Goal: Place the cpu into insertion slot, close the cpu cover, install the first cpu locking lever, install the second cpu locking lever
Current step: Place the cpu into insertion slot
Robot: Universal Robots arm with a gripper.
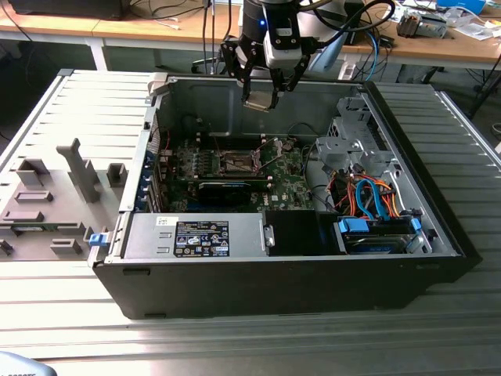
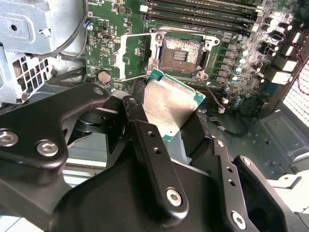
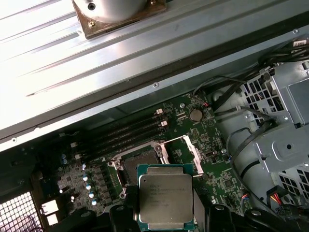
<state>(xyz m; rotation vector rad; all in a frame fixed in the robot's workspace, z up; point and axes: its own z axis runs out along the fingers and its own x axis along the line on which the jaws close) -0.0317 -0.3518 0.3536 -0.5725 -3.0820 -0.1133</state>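
Observation:
My gripper (image 1: 258,100) hangs above the open computer case (image 1: 125,227), near its far wall, shut on the cpu (image 1: 257,103). In both wrist views the cpu (image 2: 169,104) (image 3: 165,195) shows a pale silver face with a green rim, clamped by its edges between black fingers (image 2: 147,140). The insertion slot (image 1: 237,163) (image 2: 181,53) (image 3: 140,164) lies below on the green motherboard, dark in the centre and with nothing in it. The cpu cover (image 2: 135,55) (image 3: 186,152) is flipped up beside the slot.
Memory slots (image 3: 125,133) run beside the socket, and a black expansion card (image 1: 223,188) sits nearer the front. A metal drive cage (image 1: 352,145) with orange and blue cables (image 1: 372,200) takes up the exterior view's right. A grey fixture (image 1: 55,196) lies outside, left of the case.

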